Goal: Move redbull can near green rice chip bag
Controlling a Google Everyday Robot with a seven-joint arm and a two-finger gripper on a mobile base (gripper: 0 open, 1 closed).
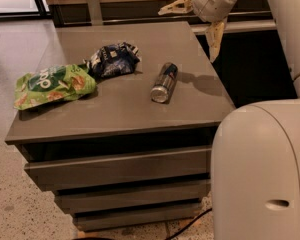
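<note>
The redbull can (164, 82) lies on its side near the middle right of the grey table (120, 109), its silver end toward me. The green rice chip bag (54, 85) lies at the table's left edge, well left of the can. My gripper (190, 31) hangs above the table's back right corner, up and to the right of the can, apart from it. Its two tan fingers (214, 38) are spread wide and hold nothing.
A dark blue and white bag (111, 60) lies between the green bag and the can, touching the green bag. The table has drawers below its top. My white base (262, 174) fills the lower right. A wooden wall runs behind the table.
</note>
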